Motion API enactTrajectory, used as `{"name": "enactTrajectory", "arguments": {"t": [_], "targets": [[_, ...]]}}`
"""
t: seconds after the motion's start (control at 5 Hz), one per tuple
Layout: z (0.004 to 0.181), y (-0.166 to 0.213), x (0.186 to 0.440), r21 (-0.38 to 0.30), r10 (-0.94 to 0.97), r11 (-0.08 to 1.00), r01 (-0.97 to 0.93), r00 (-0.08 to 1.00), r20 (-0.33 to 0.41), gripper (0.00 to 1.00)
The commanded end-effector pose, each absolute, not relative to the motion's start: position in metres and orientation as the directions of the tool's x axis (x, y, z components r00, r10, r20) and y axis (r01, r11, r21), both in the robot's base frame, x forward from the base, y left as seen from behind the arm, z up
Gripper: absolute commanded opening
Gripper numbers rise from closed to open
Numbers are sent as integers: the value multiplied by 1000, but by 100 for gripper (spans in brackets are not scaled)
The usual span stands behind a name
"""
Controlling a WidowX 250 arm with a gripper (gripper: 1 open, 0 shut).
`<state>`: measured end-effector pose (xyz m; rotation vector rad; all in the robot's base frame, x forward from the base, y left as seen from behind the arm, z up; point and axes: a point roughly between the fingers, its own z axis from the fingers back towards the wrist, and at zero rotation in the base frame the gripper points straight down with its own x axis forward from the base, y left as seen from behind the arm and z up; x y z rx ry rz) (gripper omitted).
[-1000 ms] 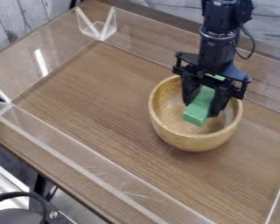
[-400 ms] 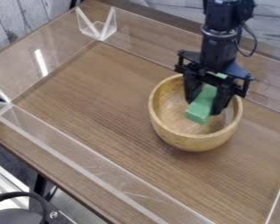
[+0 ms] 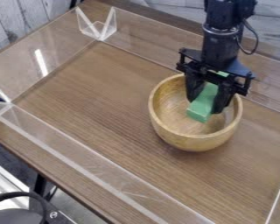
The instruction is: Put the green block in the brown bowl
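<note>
Looking down, I see my black gripper (image 3: 209, 91) clamped on the bright green rectangular block (image 3: 202, 107), inside the round tan wooden bowl (image 3: 180, 134), on a wood-grain table (image 3: 84, 96) edged by clear acrylic walls (image 3: 38, 59).

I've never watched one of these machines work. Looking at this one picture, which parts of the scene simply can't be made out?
- Black gripper: the inner sides of its fingers, hidden against the flat bright green block they clamp.
- The block's upper end: the black gripper blocks it from view.
- Arm above the gripper: cut off by the top edge.
- Clear plastic barrier: blurred, far corner.

Arm (image 3: 227, 17) top — beyond frame; green block (image 3: 202, 107) top — behind gripper (image 3: 209, 87)
</note>
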<state>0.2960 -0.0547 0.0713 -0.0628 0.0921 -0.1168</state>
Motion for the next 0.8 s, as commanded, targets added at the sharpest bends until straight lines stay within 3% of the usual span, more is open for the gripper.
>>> {"name": "enactTrajectory", "arguments": {"t": [0.0,0.6], "targets": [[98,-55,312,-78,-116,990,118,993,22,0],[93,-51,318,-88,-126,988,129,991,31,0]]}}
